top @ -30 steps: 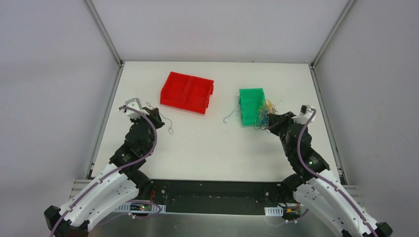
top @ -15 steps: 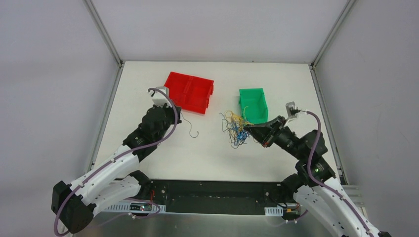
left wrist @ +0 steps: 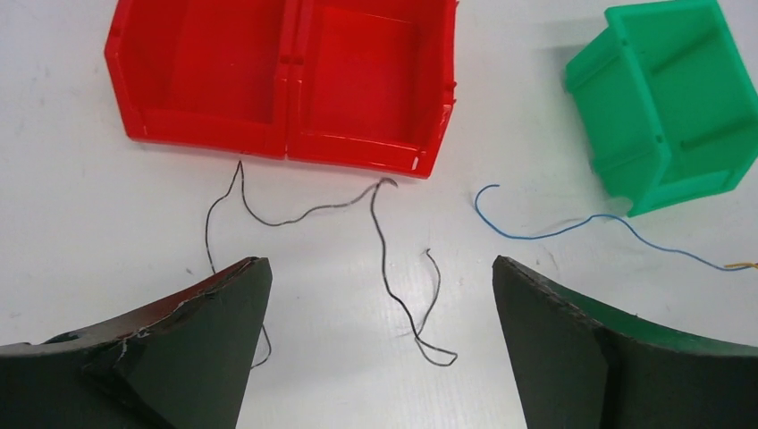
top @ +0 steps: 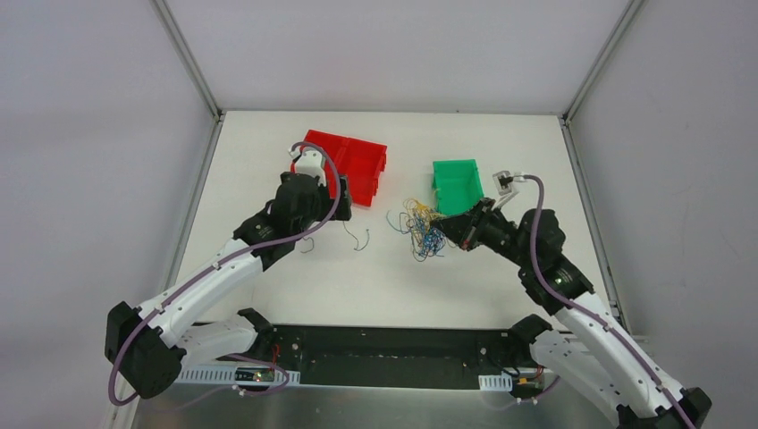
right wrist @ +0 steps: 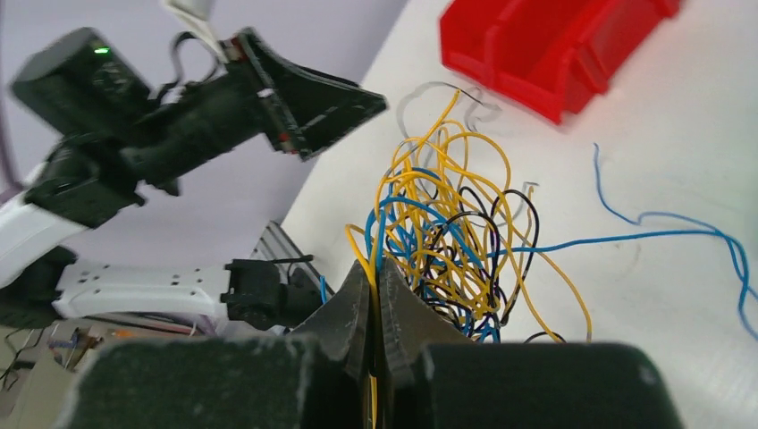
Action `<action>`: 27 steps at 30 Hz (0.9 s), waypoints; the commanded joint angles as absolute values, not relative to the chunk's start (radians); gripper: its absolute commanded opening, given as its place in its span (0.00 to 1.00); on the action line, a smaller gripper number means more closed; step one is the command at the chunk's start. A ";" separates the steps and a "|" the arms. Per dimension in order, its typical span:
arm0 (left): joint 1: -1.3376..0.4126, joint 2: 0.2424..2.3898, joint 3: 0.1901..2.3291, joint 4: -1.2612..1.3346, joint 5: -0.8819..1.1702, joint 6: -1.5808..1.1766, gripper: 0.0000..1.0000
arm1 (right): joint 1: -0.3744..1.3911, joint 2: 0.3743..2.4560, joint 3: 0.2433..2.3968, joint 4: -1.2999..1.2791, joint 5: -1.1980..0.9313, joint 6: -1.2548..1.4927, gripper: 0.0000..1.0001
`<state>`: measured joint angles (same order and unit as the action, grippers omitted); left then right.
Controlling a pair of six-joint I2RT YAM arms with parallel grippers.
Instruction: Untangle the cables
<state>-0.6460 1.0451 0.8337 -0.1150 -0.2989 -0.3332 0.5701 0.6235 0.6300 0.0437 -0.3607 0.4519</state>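
Note:
The cables (top: 422, 231) form a tangle of yellow, blue and dark wires left of the green bin (top: 458, 183). My right gripper (top: 450, 228) is shut on strands at the tangle's right edge. In the right wrist view its fingertips (right wrist: 375, 264) pinch yellow and blue strands, and the tangle (right wrist: 447, 223) fans out beyond them. My left gripper (top: 332, 207) hangs open in front of the red bin (top: 357, 161), holding nothing. Below its jaws (left wrist: 380, 264) a loose dark wire (left wrist: 393, 286) lies on the table. A single blue wire (left wrist: 554, 228) trails from the tangle.
The red bin (left wrist: 286, 71) has two compartments with nothing visible in them. The green bin (left wrist: 670, 98) stands to its right. The loose dark wire (left wrist: 268, 210) curls along the red bin's front, partly hidden by the left finger. White walls enclose the table.
My left gripper has opened and dropped the dark wire, moving toward the red bin. The right gripper dragged the tangle from beside the green bin toward the table's middle.

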 commanded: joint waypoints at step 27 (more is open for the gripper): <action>-0.499 1.333 0.890 -0.397 -0.385 -0.378 0.99 | 0.574 1.002 0.844 -0.300 -0.145 0.372 0.99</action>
